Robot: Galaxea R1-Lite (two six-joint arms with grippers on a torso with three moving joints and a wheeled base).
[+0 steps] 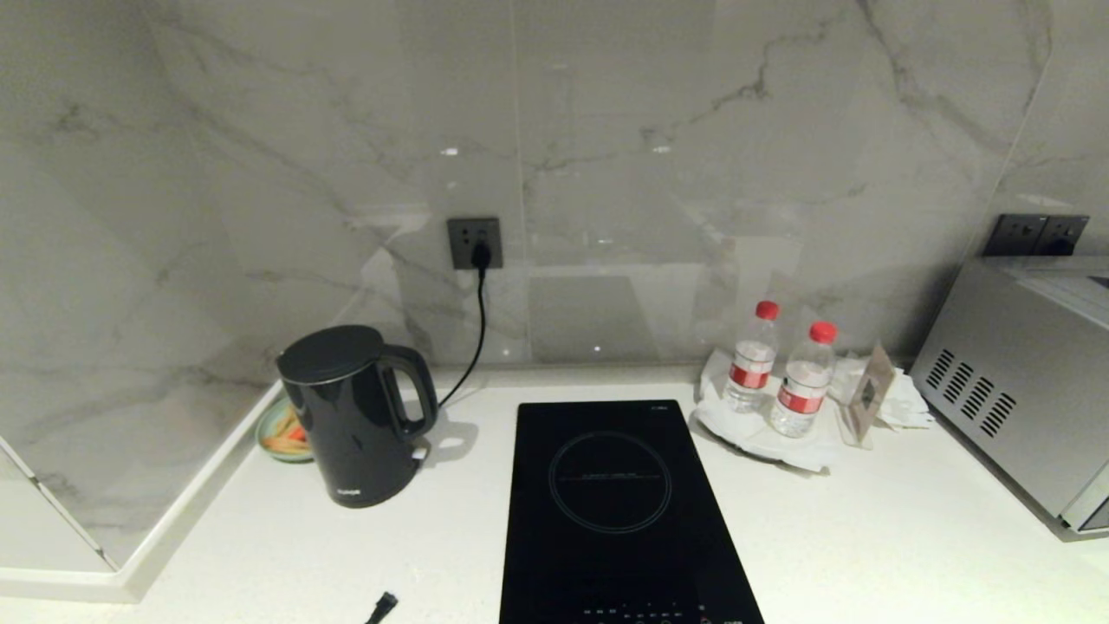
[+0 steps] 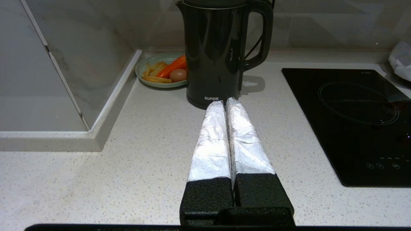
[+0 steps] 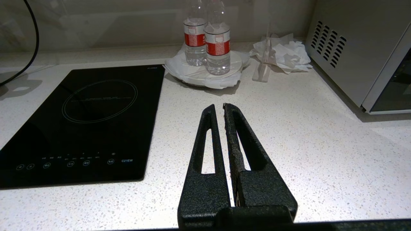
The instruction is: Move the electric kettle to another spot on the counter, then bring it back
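The electric kettle (image 1: 351, 425) is a glossy black jug with a loop handle. It stands upright at the back left of the white speckled counter (image 1: 866, 537), handle turned toward the hob. In the left wrist view the kettle (image 2: 212, 51) is straight ahead of my left gripper (image 2: 225, 101). That gripper's foil-wrapped fingers (image 2: 210, 138) are pressed together with nothing between them, and their tips line up with the kettle's foot. My right gripper (image 3: 218, 107) hovers shut and empty over bare counter (image 3: 321, 144) to the right of the hob. Only a bit of my left gripper shows in the head view.
A black induction hob (image 1: 611, 503) lies mid-counter. A green plate of food (image 1: 282, 433) sits in the corner behind the kettle. A black cord (image 1: 478, 321) runs up to a wall socket. Two water bottles (image 1: 801, 381) on a white plate and a steel oven (image 1: 1022, 381) stand at right.
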